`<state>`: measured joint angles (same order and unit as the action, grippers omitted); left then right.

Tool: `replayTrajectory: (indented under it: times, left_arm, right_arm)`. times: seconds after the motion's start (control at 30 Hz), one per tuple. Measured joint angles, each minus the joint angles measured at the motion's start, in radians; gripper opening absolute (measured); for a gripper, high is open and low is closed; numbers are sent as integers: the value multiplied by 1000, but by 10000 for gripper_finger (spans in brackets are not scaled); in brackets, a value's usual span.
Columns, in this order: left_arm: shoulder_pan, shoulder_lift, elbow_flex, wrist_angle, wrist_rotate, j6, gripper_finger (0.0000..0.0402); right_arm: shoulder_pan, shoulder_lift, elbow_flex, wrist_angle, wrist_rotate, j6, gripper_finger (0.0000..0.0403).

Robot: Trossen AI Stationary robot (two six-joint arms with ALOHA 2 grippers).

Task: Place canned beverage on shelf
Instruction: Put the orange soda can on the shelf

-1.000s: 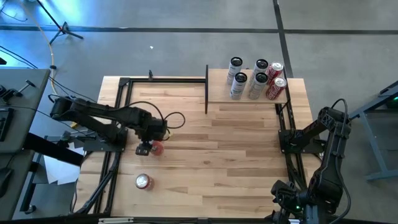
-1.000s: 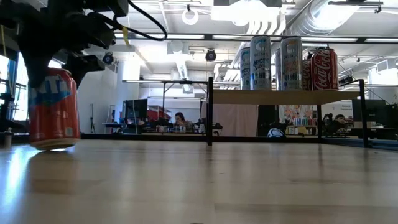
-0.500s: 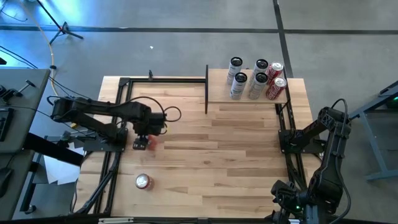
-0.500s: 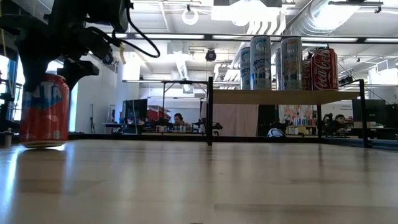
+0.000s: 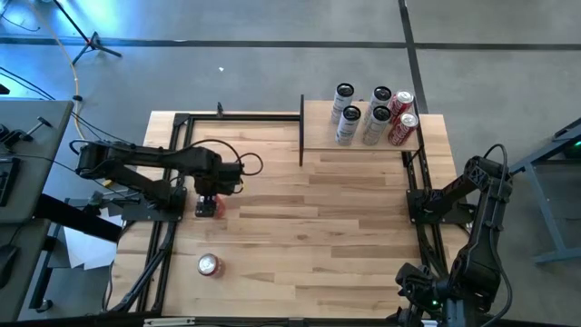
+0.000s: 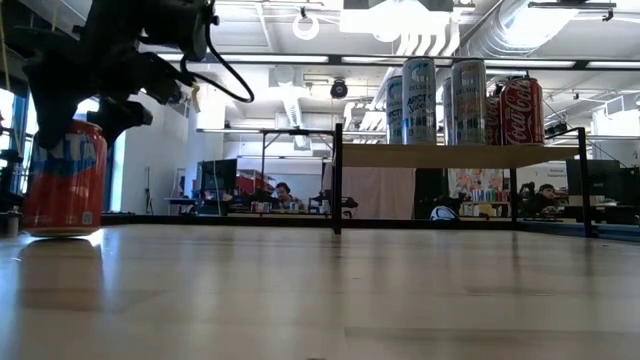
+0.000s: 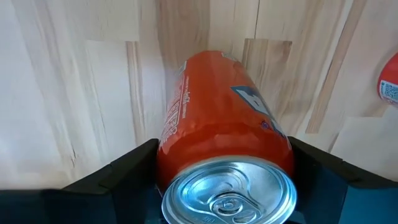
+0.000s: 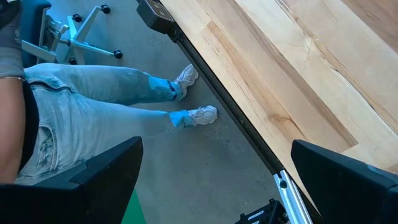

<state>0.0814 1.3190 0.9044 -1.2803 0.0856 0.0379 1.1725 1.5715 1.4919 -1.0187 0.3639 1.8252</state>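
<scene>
Straddling: your left hand (image 5: 210, 205) sits astride the upright orange aluminium can (image 6: 65, 180) on the striped wooden bench (image 5: 318, 218), fingers apart.
Waiting: your right hand (image 8: 214, 186), fingers apart, off the bench's edge.

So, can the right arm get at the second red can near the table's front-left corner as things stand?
Probably not. The right claw is folded off the table's right edge, while that red can stands at the opposite side. Nothing blocks the way, but it is a full table-width across; the left claw is far closer.
</scene>
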Motion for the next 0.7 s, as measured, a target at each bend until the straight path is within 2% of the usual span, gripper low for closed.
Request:
replayTrajectory:
  times: [0.27, 0.43, 0.7]
  left_arm:
    - [-6, 3, -5, 8, 49, -89, 309]
    - [-11, 3, -5, 25, 51, -107, 311]
    - [-11, 2, -4, 33, 81, -236, 312]
  right_arm:
    - [0, 0, 0, 0, 0, 0, 399]
    - [0, 0, 0, 0, 0, 0, 399]
    - [0, 0, 0, 0, 0, 0, 399]
